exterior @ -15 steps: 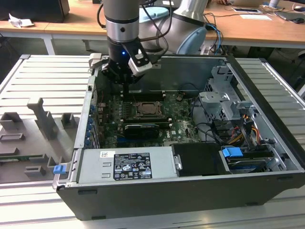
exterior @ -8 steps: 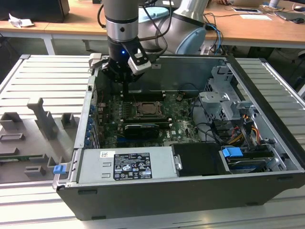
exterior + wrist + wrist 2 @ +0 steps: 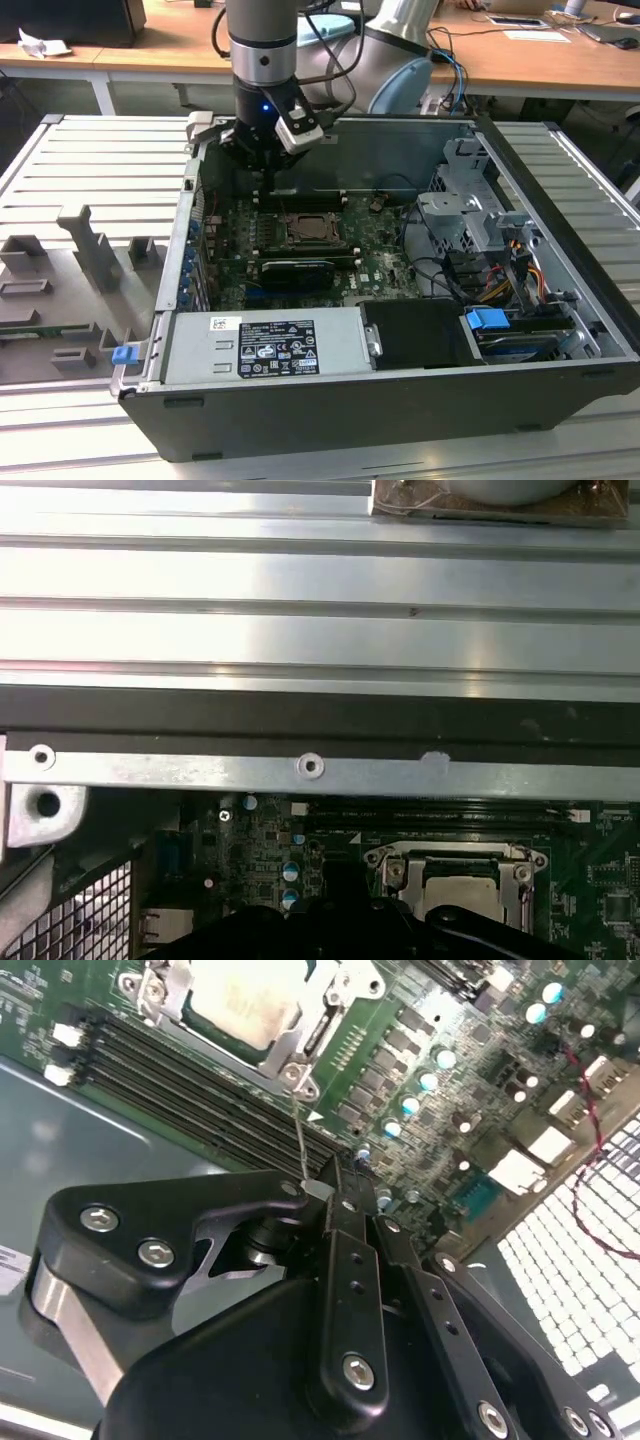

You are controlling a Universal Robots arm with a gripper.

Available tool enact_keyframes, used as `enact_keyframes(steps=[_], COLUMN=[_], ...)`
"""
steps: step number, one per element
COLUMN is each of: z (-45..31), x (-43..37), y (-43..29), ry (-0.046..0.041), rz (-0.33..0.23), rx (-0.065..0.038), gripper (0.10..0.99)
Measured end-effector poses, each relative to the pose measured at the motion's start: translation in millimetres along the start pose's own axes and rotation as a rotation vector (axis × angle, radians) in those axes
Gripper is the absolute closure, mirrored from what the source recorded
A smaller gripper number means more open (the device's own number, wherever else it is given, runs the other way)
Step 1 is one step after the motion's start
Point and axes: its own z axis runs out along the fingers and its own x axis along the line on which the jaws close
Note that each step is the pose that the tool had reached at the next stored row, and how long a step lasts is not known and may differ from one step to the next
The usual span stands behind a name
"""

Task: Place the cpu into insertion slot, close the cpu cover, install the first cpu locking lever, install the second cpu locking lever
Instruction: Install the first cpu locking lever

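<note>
Near the cpu (image 3: pixel 245 1000), jaws closed — pinching locking lever (image 3: pixel 299 1135)

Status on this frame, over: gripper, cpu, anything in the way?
Gripper at free end of a cpu locking lever. Cpu seated, cpu cover down over it. No obstruction seen.

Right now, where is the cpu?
In the second wrist view the cpu lies framed by the cpu cover, next to the long memory slots, beyond the pincer.

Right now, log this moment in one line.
cpu: in insertion slot | cpu cover: closed | gripper: shut, at locking lever end
</note>
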Motion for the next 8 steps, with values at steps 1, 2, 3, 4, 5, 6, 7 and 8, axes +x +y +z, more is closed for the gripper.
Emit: enact_keyframes(steps=[1, 2, 3, 4, 5, 6, 7, 8], z=[0.2, 0.3, 0.5, 0.7, 0.8, 1.1, 1.2, 1.5], x=[-4.8, -7.1, -9.8, -14.1, -17.0, -20.5, -23.4, -28.5], y=[0.1, 0.1, 0.0, -0.1, -0.2, -0.2, -0.3, -0.4], ry=[0.0000, 0.0001, -0.0001, 0.0000, 0.0001, 0.0000, -0.0001, 0.0000], rz=[0.000, 0.000, 0.000, 0.000, 0.000, 0.000, 0.000, 0.000], rx=[0.000, 0.000, 0.000, 0.000, 0.000, 0.000, 0.000, 0.000], gripper=[0.980, 0.980, 0.980, 0.980, 0.980, 0.980, 0.980, 0.980])
